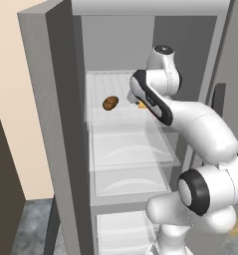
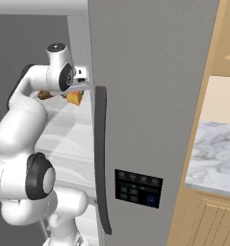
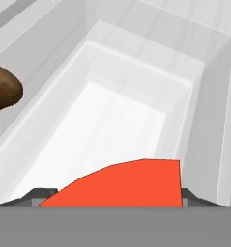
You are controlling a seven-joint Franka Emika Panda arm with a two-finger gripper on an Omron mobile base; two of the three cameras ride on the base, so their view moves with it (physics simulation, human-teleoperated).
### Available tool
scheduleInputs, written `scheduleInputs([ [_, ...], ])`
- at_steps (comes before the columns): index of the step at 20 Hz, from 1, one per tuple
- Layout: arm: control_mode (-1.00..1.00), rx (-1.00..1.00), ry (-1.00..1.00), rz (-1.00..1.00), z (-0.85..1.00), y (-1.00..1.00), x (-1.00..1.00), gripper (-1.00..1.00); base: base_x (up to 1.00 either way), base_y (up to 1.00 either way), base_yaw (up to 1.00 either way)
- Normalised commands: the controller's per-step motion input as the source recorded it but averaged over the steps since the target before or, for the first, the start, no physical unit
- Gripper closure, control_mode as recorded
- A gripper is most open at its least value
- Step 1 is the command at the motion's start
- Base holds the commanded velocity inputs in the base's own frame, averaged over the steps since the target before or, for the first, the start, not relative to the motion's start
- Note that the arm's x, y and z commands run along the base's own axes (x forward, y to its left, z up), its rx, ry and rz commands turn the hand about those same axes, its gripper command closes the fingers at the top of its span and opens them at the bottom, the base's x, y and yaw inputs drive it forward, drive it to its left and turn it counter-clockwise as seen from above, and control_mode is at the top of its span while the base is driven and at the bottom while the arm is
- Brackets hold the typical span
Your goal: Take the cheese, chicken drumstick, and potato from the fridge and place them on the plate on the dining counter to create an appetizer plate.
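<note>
Inside the fridge [image 1: 51,99], whose door stands open, the white arm reaches to the upper white shelf [image 1: 108,82]. On this shelf, in the left base view, a small brown piece [image 1: 110,103] lies left of the arm; I cannot tell if it is the potato or the chicken drumstick. Just beside the dark wrist a small yellow-orange bit of the cheese [image 1: 142,104] shows past the arm.

From the right base view the cheese [image 2: 75,97] hangs directly under the hand, and the same brown bit [image 2: 44,95] is visible behind the arm at shelf height. On the grey door the black dispenser panel [image 2: 138,188] and a long dark handle [image 2: 101,158] are seen, and at the right there is a marble surface [image 2: 215,158] on light wood.

Seen by the hand view, the red rind face of the cheese [image 3: 122,185] sits between the two dark fingertips [image 3: 39,195], which touch it on both sides, so the end effector [image 3: 112,198] pinches the wedge. Below it lies a white drawer or bin [image 3: 117,116], apart from the cheese. A brown rounded lump [image 3: 3,91] is at the left edge on a white ledge.
</note>
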Motion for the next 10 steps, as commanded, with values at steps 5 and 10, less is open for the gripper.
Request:
scheduleInputs([
  [5,-1.0,0.0,-0.09,0.0,0.0,0.01,-1.0,1.0,0.0,0.0,0.0],
  [10,-1.0,0.0,-0.1,0.0,0.0,0.0,-0.84,1.0,0.0,0.0,0.0],
])
